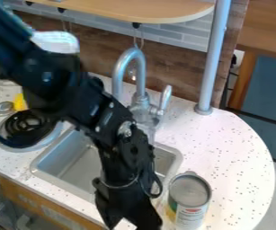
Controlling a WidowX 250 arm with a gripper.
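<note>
Silver on top and pale-labelled round the side — seen in the camera view as a can — stands upright on the speckled bench, just right of the near end of the sink. Shows the black gripper at the near edge, left of the can and apart from it, with fingers parted, pale bench between them and no visible hold on anything. Should handle as stiff and smooth, a little slippery, hardly fragile; probably heavy if full. Best taken by the side wall, below the rim. Points lid up, long axis vertical — with label facing near.
</note>
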